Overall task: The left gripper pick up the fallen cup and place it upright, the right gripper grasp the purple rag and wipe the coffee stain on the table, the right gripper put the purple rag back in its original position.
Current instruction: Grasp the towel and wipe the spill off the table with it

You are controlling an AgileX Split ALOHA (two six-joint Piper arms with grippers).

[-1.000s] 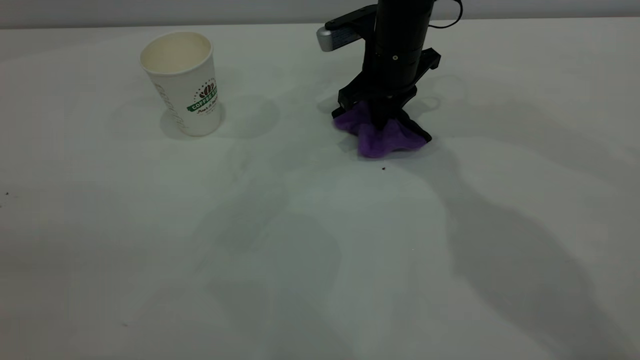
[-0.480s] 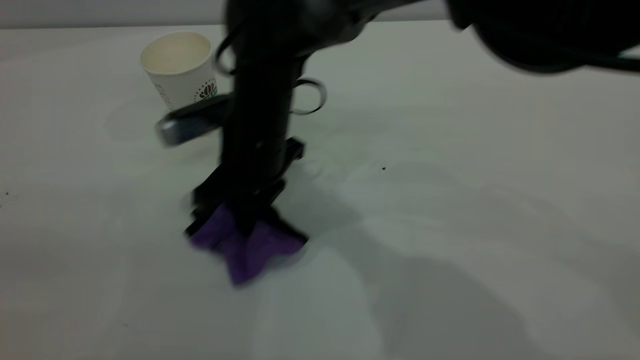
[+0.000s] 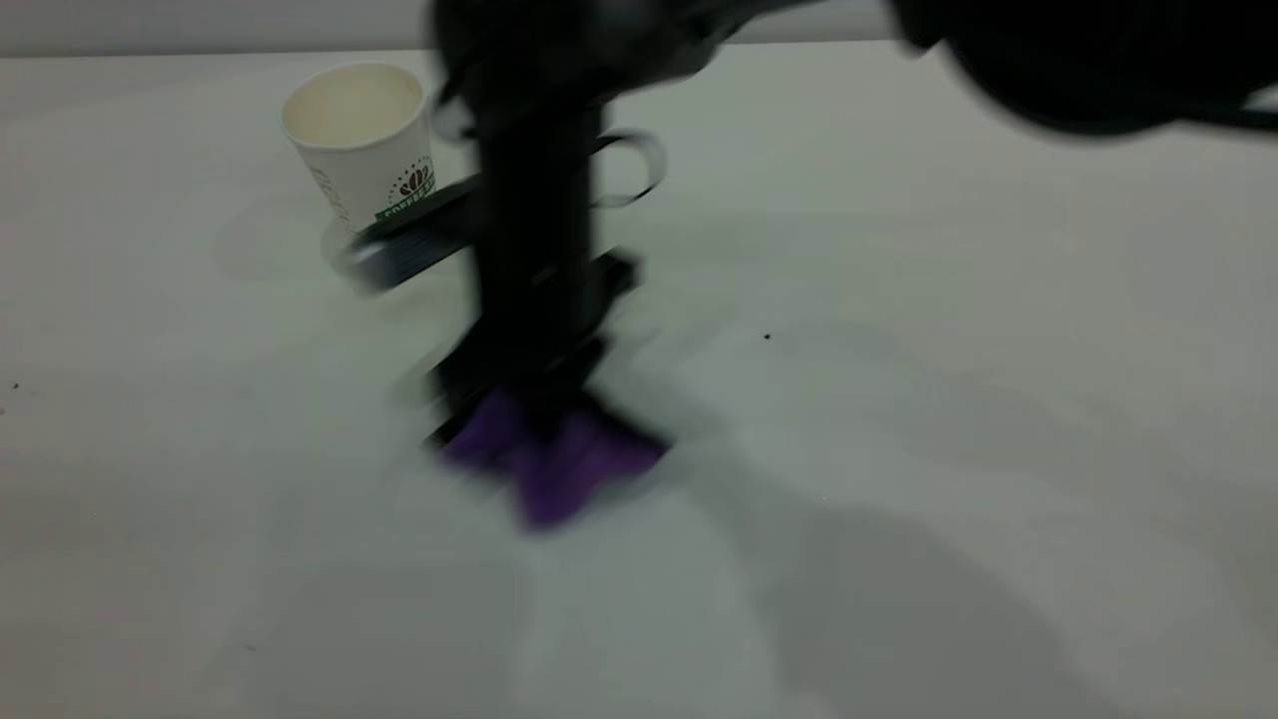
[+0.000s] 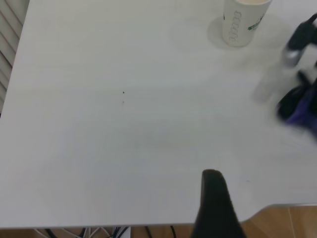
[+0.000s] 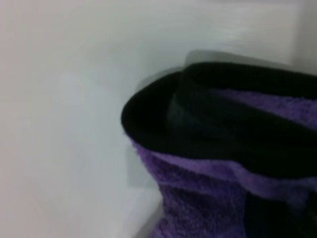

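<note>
The purple rag [image 3: 554, 462] is pinched in the right gripper [image 3: 534, 414] and pressed against the white table [image 3: 949, 419], near the middle of the tabletop. The paper cup [image 3: 361, 135] is seen upright behind it. Whether the left gripper [image 4: 214, 201] is spread cannot be told.

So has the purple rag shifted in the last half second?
Yes. The purple rag, pinched by the right gripper, slid rightward and slightly back toward the tiny dark speck; the cup stayed put.
</note>
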